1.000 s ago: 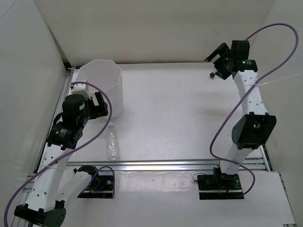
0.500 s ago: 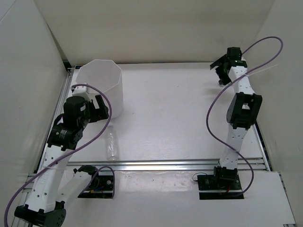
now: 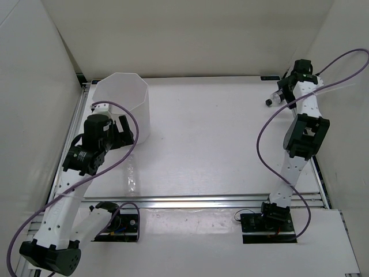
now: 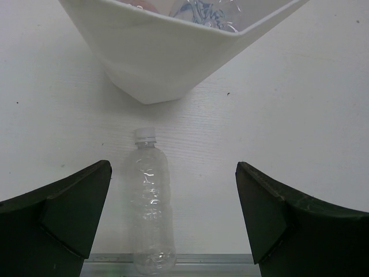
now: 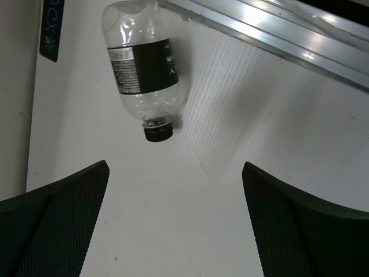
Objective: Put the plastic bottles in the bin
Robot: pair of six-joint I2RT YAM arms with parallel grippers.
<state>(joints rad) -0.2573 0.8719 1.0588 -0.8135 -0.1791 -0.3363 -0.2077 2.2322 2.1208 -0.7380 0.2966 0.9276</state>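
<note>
**Two bottles out on the table, both pincers wide apart and empty**

White table [image 3: 213, 138], white walls on three sides. Aluminium rail [image 3: 202, 201] runs along the near edge.

The bin [image 3: 124, 104] stands upright at the far left of the table. It is white and faceted, and widens to the rim. In the left wrist view, clear plastic with red and blue print [image 4: 196, 10] shows over the rim. Cannot tell how many bottles that is.

Left arm [image 3: 75, 179] is bent up on the left side, its wrist just on the near side of the bin. Right arm [image 3: 300, 144] is stretched out to the far right corner. A purple cable [image 3: 262, 150] loops off each arm.

Left gripper [image 4: 173, 167] has its fingers spread fully apart with nothing between the pads. It hangs over the table and looks down at the bin's base and one bottle. Right gripper [image 5: 176, 167] is also fully spread and holds nothing, above the corner bottle and apart from it.

Plain bottle [image 4: 151, 213] lies on its side on the table, just nearside of the bin. Its white cap [image 4: 145, 134] points at the bin wall with a small gap. Its base reaches the near rail. It touches neither left finger.

Dark-labelled bottle [image 5: 144, 69] lies on its side in the far right corner, with its base near a rail. Its black cap [image 5: 158, 133] points toward the right gripper.

A black sticker with blue lettering [image 5: 52, 29] is on the table's far edge beside it.
</note>
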